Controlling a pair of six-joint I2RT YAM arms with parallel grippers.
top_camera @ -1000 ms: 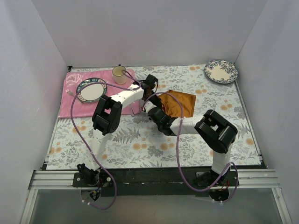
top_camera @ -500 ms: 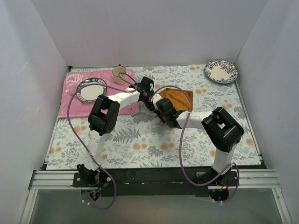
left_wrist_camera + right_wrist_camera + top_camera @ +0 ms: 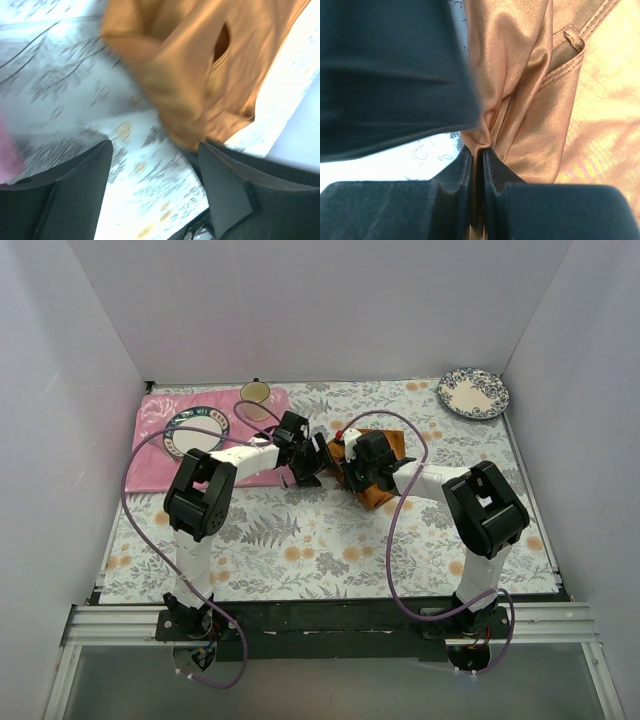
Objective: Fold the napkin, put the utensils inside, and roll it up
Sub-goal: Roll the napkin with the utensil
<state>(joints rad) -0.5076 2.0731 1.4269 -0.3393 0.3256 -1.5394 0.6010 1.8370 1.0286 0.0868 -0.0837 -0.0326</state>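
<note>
We see the napkin (image 3: 392, 447) bunched on the floral bench (image 3: 300, 540), a little right of centre, where the 2 arms meet. Our right pincer (image 3: 476, 155) is clenched on a gathered fold of the cloth, which spreads away beyond its tips. Our left pincer (image 3: 155, 150) is released, its 2 fingers (image 3: 75, 190) spread with only bench between them, just beside the napkin's edge. A pink placemat (image 3: 150, 445) at far left carries 1 plate (image 3: 205, 420) and a cup (image 3: 255, 393); a second plate (image 3: 473, 393) sits far right.
</note>
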